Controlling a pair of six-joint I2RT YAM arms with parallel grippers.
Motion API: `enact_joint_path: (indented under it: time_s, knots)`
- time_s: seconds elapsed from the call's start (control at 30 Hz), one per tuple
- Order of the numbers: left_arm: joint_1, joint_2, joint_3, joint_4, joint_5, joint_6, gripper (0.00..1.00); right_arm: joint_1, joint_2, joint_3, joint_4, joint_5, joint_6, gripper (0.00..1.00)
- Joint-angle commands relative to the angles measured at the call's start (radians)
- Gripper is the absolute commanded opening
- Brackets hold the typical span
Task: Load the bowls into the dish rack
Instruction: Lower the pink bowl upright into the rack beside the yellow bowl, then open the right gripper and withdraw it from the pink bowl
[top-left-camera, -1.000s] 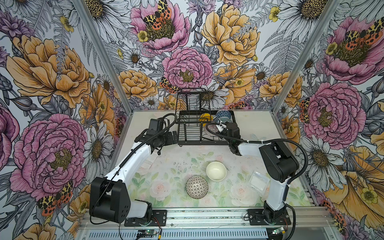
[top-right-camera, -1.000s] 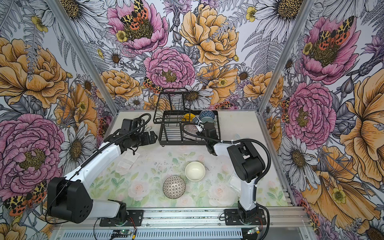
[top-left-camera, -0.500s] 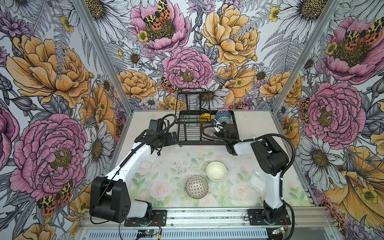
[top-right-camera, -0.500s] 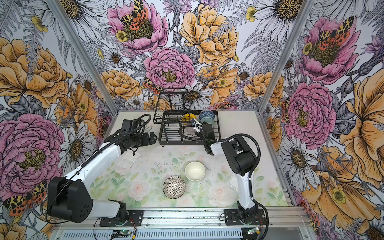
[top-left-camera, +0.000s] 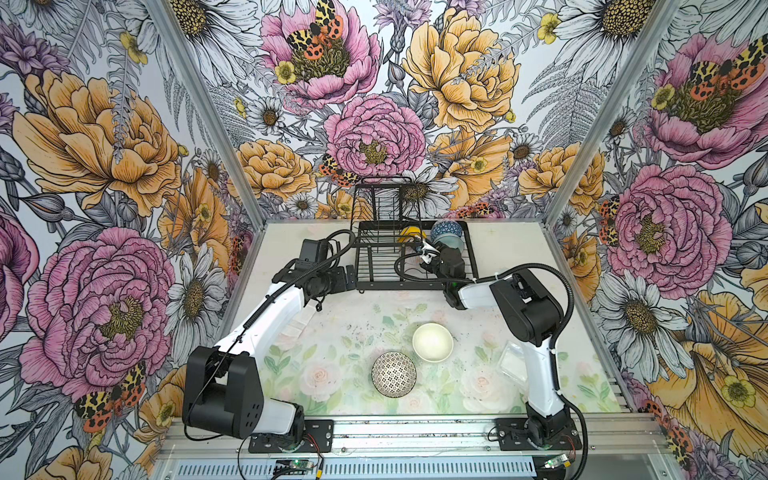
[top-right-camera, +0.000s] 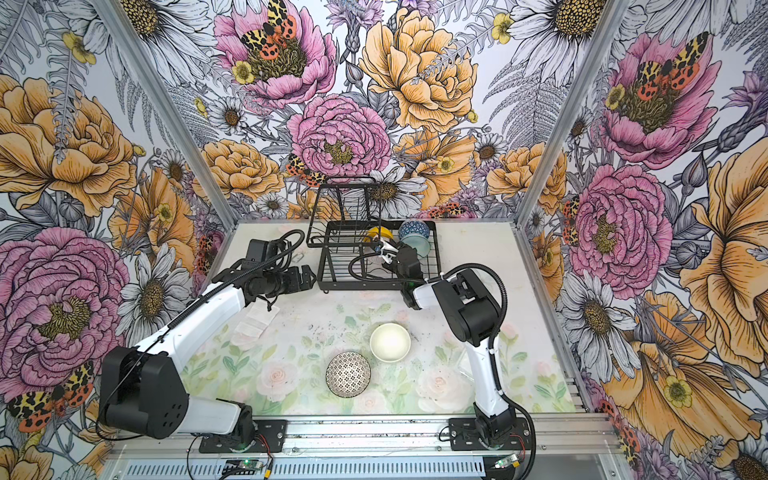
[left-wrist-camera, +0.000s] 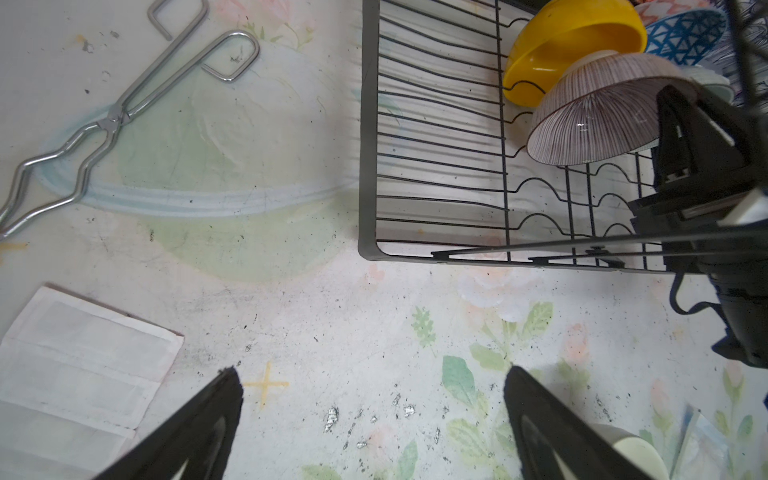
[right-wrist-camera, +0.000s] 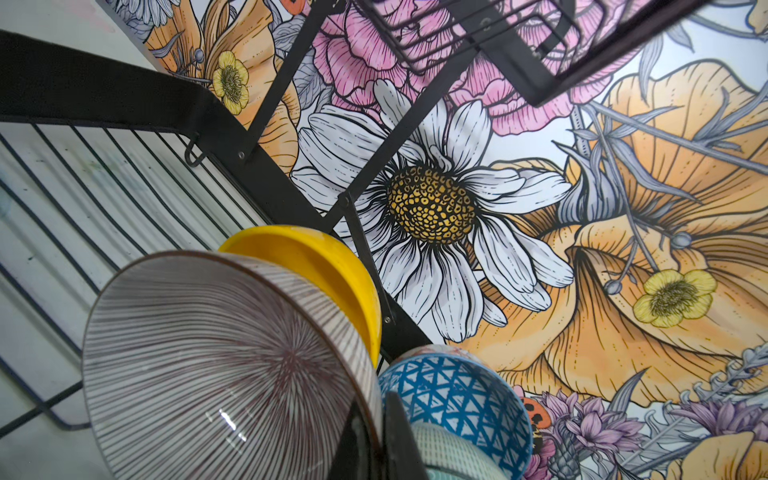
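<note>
- Your left gripper (left-wrist-camera: 372, 374) gapes empty over the table (left-wrist-camera: 332, 311), beside the dish rack (left-wrist-camera: 365, 166).
- Nearest you on the table sit the black-and-white bowl (top-left-camera: 393, 374), then the cream bowl (top-left-camera: 432, 342).
- Your right gripper (right-wrist-camera: 376, 440) pinches the rim of the pink-striped bowl (right-wrist-camera: 216, 365) inside the dish rack, by the yellow bowl (right-wrist-camera: 324, 266).

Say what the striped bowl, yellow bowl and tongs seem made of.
Striped bowl: likely glazed ceramic, given the sharp glint on its smooth wall. Yellow bowl: even, duller colour, perhaps plastic or melamine. Tongs: bare metal wire, silvery and shiny.
</note>
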Motion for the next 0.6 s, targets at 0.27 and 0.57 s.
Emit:
enact_joint_path:
  time_s: [0.27,0.57]
  knots:
    - [0.011,0.021,0.006,0.018,0.024,0.008,0.99,0.024,0.063,0.066,0.184,0.045,-0.119,0.0]
    - [0.011,0.03,0.014,0.019,0.029,0.01,0.99,0.026,0.098,0.102,0.21,0.048,-0.208,0.0]
